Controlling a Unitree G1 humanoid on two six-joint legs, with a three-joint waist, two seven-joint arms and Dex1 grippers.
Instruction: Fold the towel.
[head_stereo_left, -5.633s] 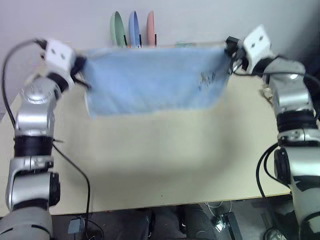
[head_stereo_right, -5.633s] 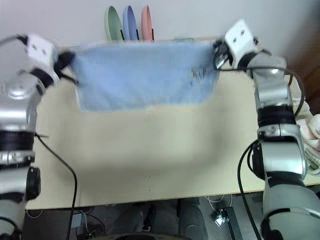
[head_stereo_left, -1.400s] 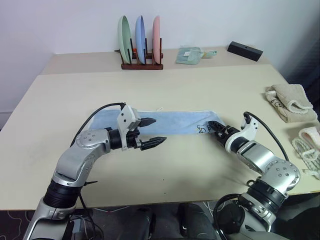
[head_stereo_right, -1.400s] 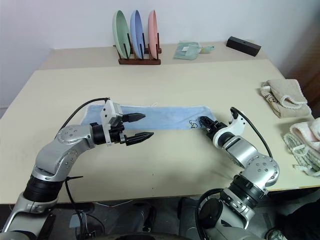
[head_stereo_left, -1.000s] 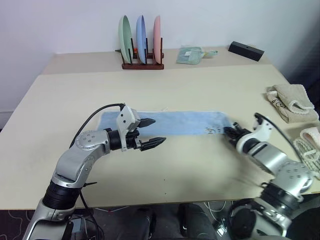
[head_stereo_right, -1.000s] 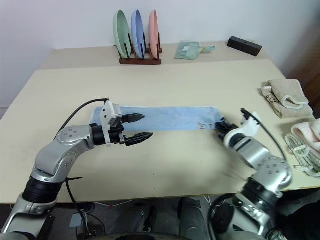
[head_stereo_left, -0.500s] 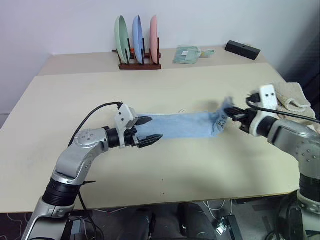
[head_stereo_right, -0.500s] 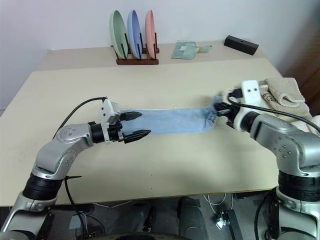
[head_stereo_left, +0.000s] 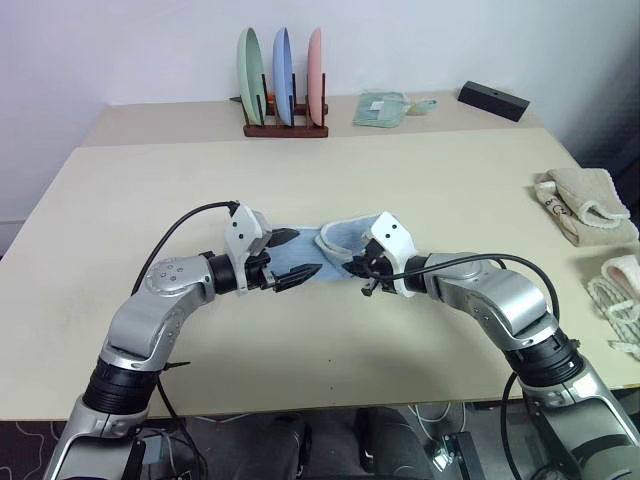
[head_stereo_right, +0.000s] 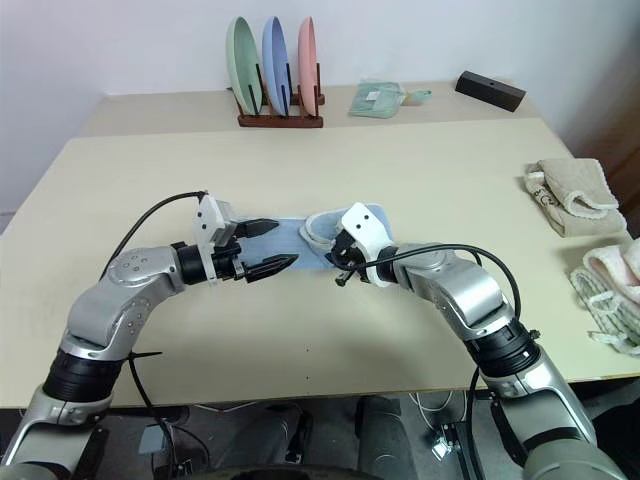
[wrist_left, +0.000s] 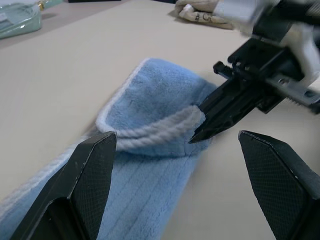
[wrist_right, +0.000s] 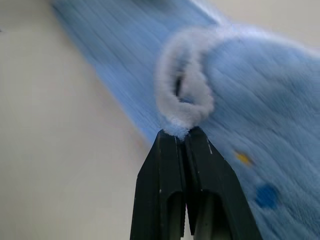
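1. The right gripper (wrist_right: 179, 136) is clenched on the whitish trimmed end of the towel (head_stereo_left: 345, 233), doubled over the strip below it.
2. The left gripper (head_stereo_left: 291, 256), jaws spread wide and empty, hovers over the towel's other end, facing the right gripper.

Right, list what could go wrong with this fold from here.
The right gripper pinches only the whitish edge trim of the light blue terry towel, so the thin bite could slip out mid-fold. The carried end is curled into a loop rather than lying flat, so it may land bunched or skewed. The open left gripper hangs over the towel close to the right gripper; the fingers could collide if either moves closer.
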